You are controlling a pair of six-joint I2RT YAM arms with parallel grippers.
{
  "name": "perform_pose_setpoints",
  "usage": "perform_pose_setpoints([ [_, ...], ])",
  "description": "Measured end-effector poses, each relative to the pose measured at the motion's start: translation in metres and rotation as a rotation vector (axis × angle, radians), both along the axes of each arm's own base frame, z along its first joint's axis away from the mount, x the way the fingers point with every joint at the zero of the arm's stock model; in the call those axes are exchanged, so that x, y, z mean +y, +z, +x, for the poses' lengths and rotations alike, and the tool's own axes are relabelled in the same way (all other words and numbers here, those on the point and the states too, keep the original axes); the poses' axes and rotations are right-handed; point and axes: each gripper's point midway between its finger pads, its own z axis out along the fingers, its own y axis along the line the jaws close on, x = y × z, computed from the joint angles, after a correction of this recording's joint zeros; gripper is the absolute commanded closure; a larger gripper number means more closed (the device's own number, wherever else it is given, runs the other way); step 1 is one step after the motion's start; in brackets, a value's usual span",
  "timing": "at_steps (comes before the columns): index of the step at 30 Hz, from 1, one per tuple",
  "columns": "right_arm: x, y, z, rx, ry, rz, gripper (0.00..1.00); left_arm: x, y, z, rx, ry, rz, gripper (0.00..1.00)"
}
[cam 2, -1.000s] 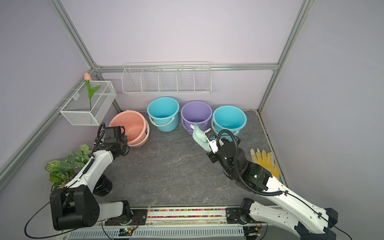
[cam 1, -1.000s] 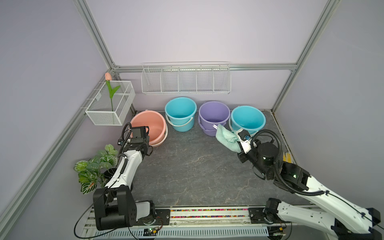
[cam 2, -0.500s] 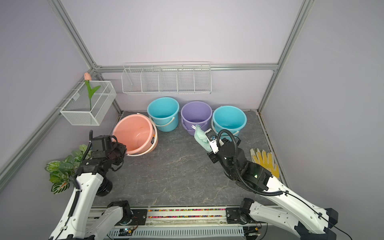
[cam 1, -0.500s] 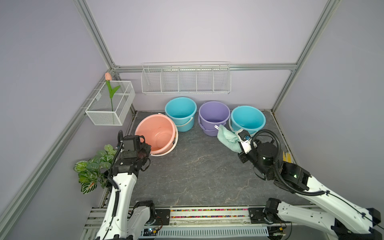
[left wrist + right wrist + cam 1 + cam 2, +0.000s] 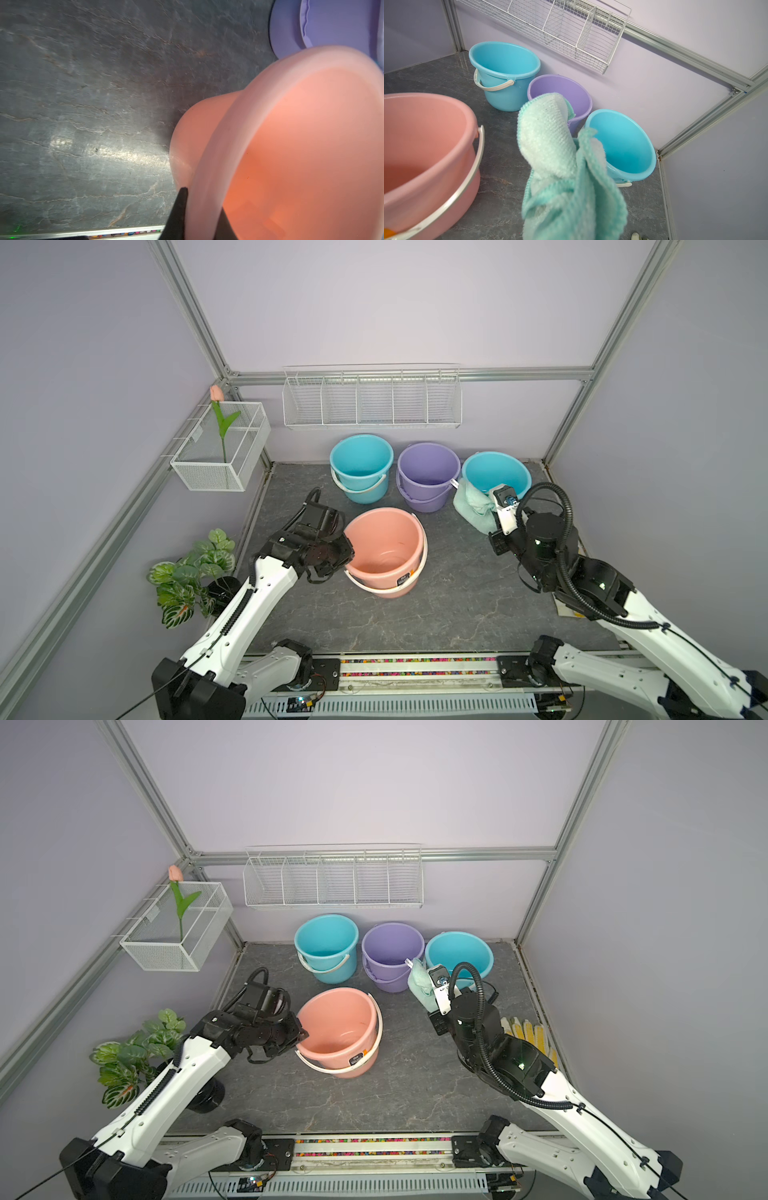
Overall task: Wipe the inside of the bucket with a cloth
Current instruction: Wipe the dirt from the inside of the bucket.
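Note:
The pink bucket stands mid-floor, in front of the row of buckets, its white handle hanging down on the near side. My left gripper is shut on the bucket's left rim. In the left wrist view one black finger lies outside the rim and the other inside. My right gripper is shut on the mint-green cloth, held in the air to the right of the pink bucket. The cloth hides the right jaws in the right wrist view.
Along the back wall stand a teal bucket, a purple bucket and another teal bucket. A wire shelf hangs above them. At the left are a wire basket and a potted plant. A yellow glove lies at the right.
My left arm has dragged the pink bucket by its rim from the back left corner out to the middle of the floor. The right arm with the cloth has hardly moved.

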Motion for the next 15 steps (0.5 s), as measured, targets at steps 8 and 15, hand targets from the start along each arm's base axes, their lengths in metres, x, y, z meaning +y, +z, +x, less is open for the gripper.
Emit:
perform_pose_setpoints([
  [8,-0.004,0.001,-0.003,0.030,-0.013,0.027,0.93,-0.057,-0.017,-0.002,0.052,-0.311,0.120,0.94],
  [15,-0.005,-0.001,-0.006,0.055,-0.014,0.042,0.93,-0.078,-0.024,-0.002,0.037,-0.426,0.154,0.77],
])
